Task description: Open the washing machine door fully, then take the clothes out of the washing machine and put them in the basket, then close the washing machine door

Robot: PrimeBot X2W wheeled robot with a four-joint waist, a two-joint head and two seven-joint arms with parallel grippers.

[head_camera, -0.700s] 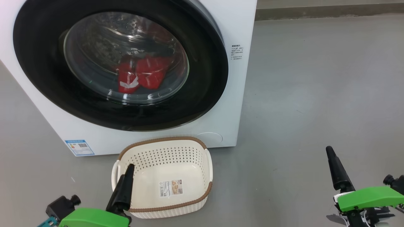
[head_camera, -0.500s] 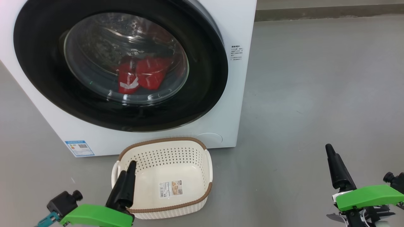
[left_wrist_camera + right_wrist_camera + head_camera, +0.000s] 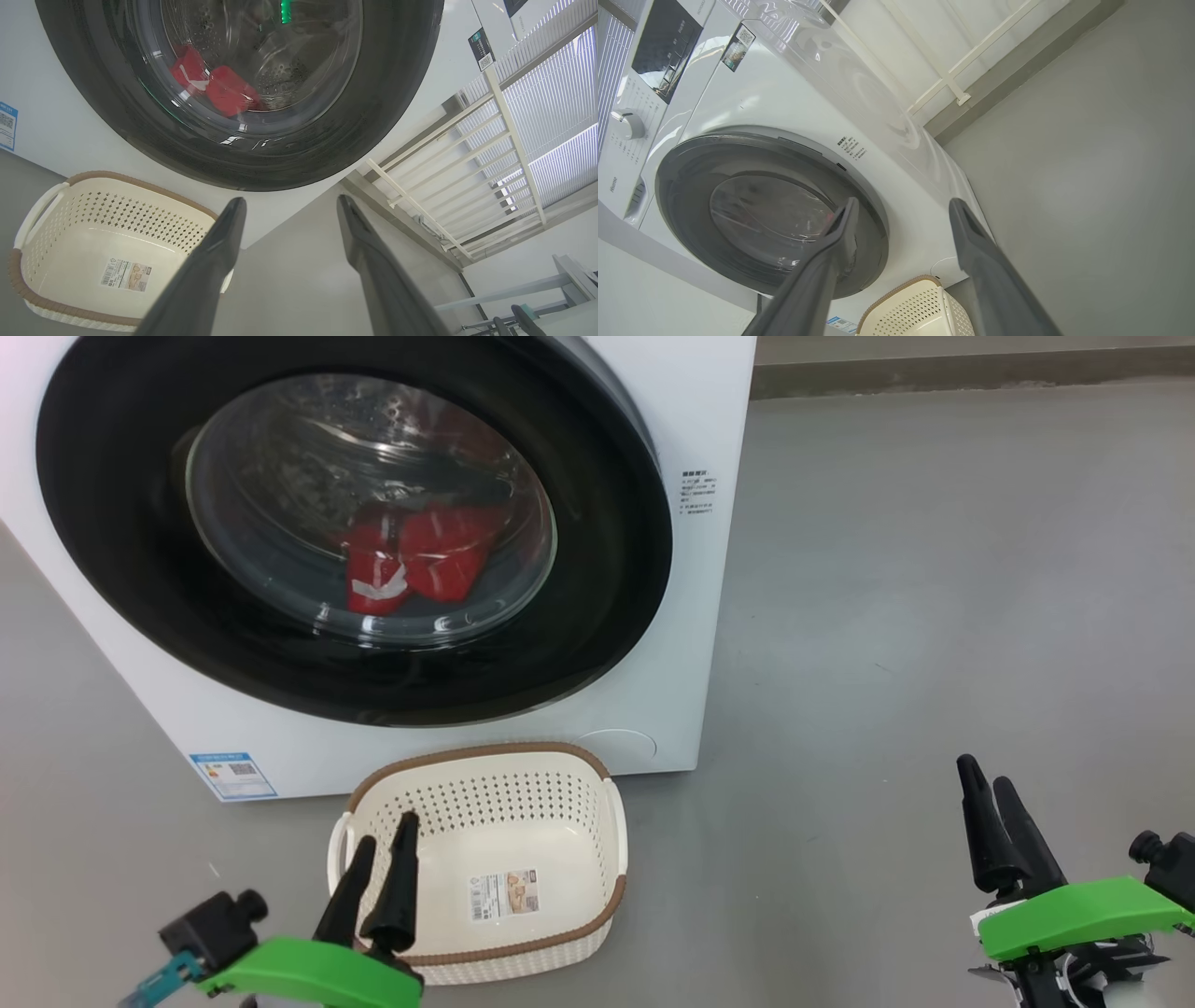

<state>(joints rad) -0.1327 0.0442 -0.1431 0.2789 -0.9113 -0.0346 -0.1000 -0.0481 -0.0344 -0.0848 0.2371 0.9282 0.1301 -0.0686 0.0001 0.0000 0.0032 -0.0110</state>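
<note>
Round black-rimmed glass door (image 3: 607,579) was shut; red fabric clothes (image 3: 425,560) lay inside.
By the cream perforated plastic basket (image 3: 560,803), left pincer (image 3: 386,833) and right pincer (image 3: 982,774) stood released, empty.

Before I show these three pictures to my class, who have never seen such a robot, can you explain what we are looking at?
A two-armed robot faces a white washing machine on a grey floor. One picture looks down from its head; the other two come from wrist cameras looking along each arm's two dark fingers. The left end effector and right end effector are open, holding nothing. Red clothes lie behind the glass of its round door. A cream basket, no clothes in it, stands in front.
</note>
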